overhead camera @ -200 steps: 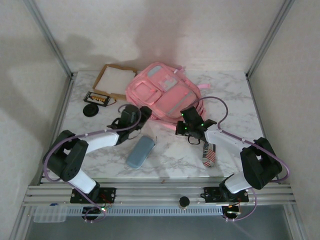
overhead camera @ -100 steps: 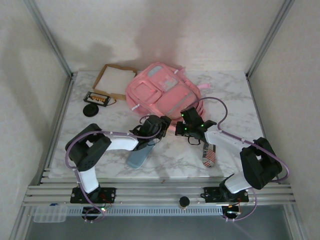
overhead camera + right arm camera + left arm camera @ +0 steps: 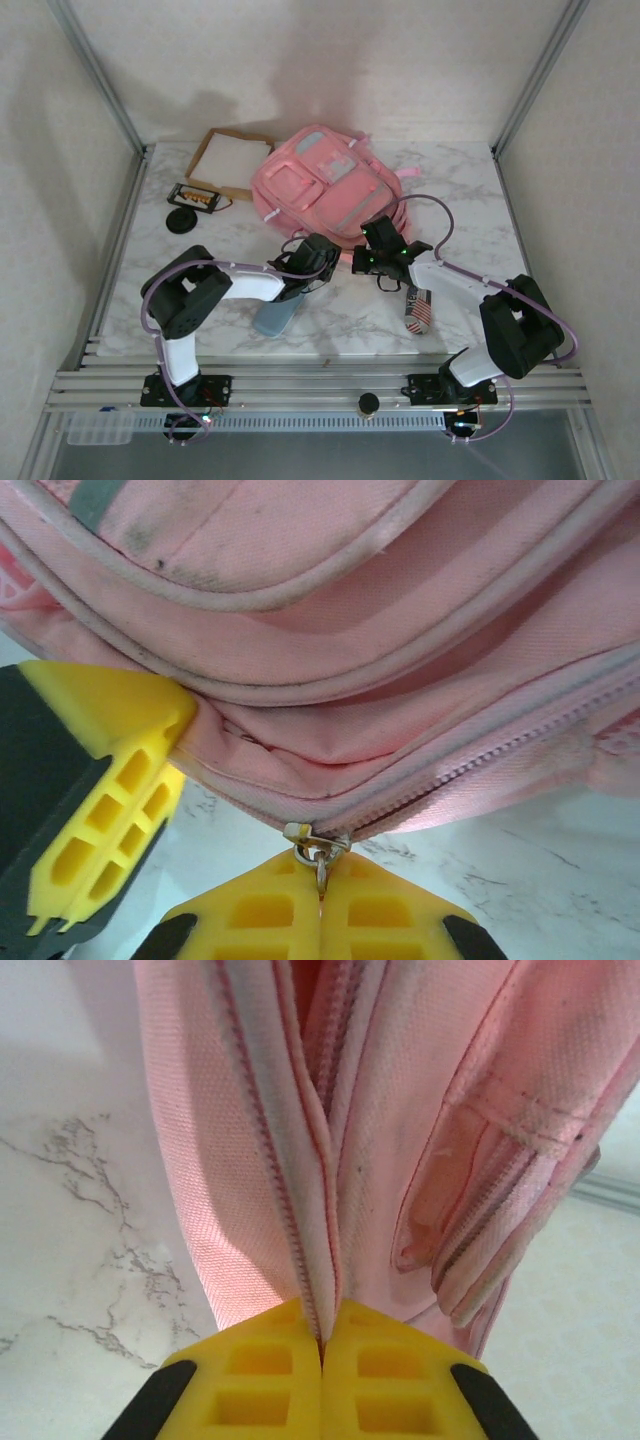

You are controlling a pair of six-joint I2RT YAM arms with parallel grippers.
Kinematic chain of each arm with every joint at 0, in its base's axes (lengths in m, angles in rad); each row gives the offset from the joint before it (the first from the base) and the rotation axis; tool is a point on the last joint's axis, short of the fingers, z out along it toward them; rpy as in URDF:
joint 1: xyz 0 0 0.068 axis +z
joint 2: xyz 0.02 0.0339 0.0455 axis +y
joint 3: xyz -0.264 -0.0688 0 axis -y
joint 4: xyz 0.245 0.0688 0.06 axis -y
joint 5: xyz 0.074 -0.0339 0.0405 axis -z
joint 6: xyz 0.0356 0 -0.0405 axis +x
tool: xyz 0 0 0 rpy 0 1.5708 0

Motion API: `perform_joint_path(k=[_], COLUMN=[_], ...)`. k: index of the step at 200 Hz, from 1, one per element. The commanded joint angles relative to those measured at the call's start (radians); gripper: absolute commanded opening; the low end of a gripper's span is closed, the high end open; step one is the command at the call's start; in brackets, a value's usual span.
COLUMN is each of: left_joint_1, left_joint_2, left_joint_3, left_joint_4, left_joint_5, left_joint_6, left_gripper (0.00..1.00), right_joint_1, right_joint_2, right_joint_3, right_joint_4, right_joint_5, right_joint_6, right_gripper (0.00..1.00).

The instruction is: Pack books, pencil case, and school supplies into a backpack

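Pink fabric backpack (image 3: pixel 320 185) lies flat on the white marble table (image 3: pixel 460 190), directly ahead of both grippers, its near edge right at their fingertips. Left gripper (image 3: pixel 322 1345): we see its yellow pads (image 3: pixel 262 1380) pressed together, pinching the backpack's zip seam, the pale tape running down into the line between them; pink cloth rises in folds above the pads, bare marble off to their left. Right gripper (image 3: pixel 322 875): pads together too, clamped on the small metal zipper pull (image 3: pixel 315 843) at the corner of the zip line, the backpack's stacked pink layers piled just above. In the right wrist view we also get one yellow finger of the left gripper just left of the right gripper, against the same pink edge. From overhead the two grippers sit close beside each other at the backpack's near edge. Slate-blue oblong pencil case (image 3: pixel 275 312) lies just behind the left gripper, partly under its forearm. Flag-print fabric pouch (image 3: pixel 418 310) lies behind the right gripper, beside its arm. Well off to the far left of the left gripper: shallow cardboard tray with a white sheet (image 3: pixel 240 136), just beside the backpack's far corner; small black tray of orange items (image 3: pixel 195 196); black round disc (image 3: pixel 181 220) beside it. We can't tell what the orange items are.
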Motion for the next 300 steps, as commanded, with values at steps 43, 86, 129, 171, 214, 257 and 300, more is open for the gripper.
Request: perform_joint_path(k=[43,86,129,171,214,257,300], left_joint_1=[0.086,0.185,0.286,0.394,0.408,0.359,0.179], left_joint_2=[-0.147,-0.225,-0.281,-0.263,-0.32,-0.45,-0.437], left_joint_3=[-0.072,-0.069,-0.038,0.041,-0.014,-0.15,-0.181], left_joint_4=[-0.246,-0.366,-0.437,-0.363,-0.281,-0.327,-0.243], left_joint_5=[-0.097,-0.077,-0.109,-0.089,0.073,0.092,0.059], left_joint_6=[0.171,0.4,0.606,0.768,0.714,0.531,0.332], left_gripper=[0.0,0.0,0.0,0.0,0.31,0.61,0.66], right_joint_1=[-0.129,-0.21,-0.223,-0.083,-0.013,-0.023,-0.132], right_joint_2=[-0.092,-0.104,-0.101,-0.077,-0.001,0.002,0.017], right_joint_3=[-0.001,0.036,0.05,0.06,0.077,0.07,0.072], right_joint_4=[-0.157,-0.205,-0.25,-0.217,-0.114,-0.053,0.091], right_joint_5=[0.121,0.132,0.15,0.071,-0.023,-0.045,-0.24], right_joint_6=[-0.092,-0.123,-0.107,-0.07,-0.012,-0.166,-0.257], right_gripper=[0.0,0.0,0.0,0.0,0.0,0.03,0.35])
